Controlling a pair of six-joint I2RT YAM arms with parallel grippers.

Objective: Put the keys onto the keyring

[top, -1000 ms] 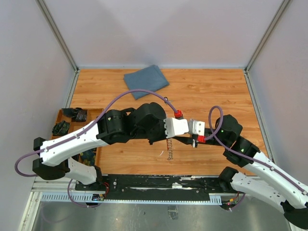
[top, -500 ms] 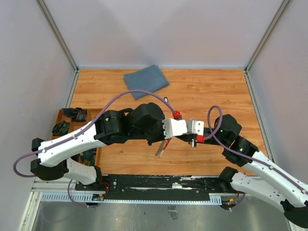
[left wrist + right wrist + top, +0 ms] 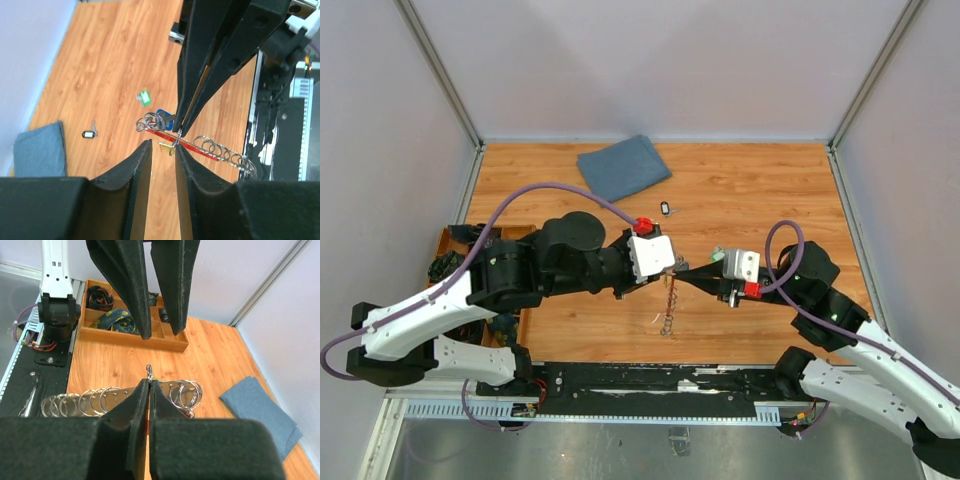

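My left pincer (image 3: 162, 148) moved upward, fingers apart; right pincer (image 3: 149, 382) stays clamped on the keyring (image 3: 197, 147); yellow key (image 3: 167, 146) looks threaded.

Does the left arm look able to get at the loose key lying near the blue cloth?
Probably yes. The loose key lies alone on the table just beyond the left hand, whose fingers are apart; nothing stands between. The right hand, shut on the keyring, is not in that path.

The left end effector (image 3: 162, 152) has risen beside the keyring (image 3: 200, 146), baring a dark-headed key (image 3: 90, 133)
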